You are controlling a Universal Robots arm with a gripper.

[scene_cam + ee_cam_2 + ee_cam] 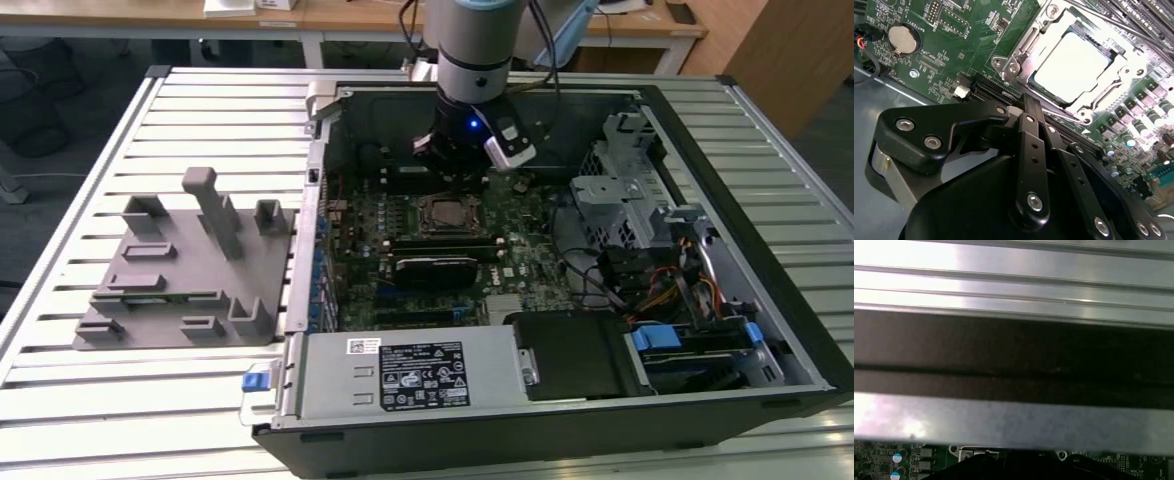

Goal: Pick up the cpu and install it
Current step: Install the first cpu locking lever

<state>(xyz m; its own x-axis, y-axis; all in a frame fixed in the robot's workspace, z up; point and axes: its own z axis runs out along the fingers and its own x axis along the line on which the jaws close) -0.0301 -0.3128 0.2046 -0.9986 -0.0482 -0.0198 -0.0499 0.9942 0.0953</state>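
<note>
Pincer (1026, 107) hangs inside the open computer case (747, 330), low over the motherboard (527, 225), on the arm (474, 50) that reaches down from above. In the second wrist view its black linkage bars converge to a single tip with no gap showing between the fingers (1030, 125), so it looks closed, and nothing is held in it. Just ahead of that tip lies the cpu (1071, 65), silvery-white top up, seated flat in the socket (1019, 50) with the metal frame around it. In the exterior view the socket (445, 213) sits just below the pincer (461, 160), near the board's middle. Well off to the exterior view's left of the pincer, outside the case, the grey fixture (187, 270) stands on the slatted worktop (120, 400).
</note>
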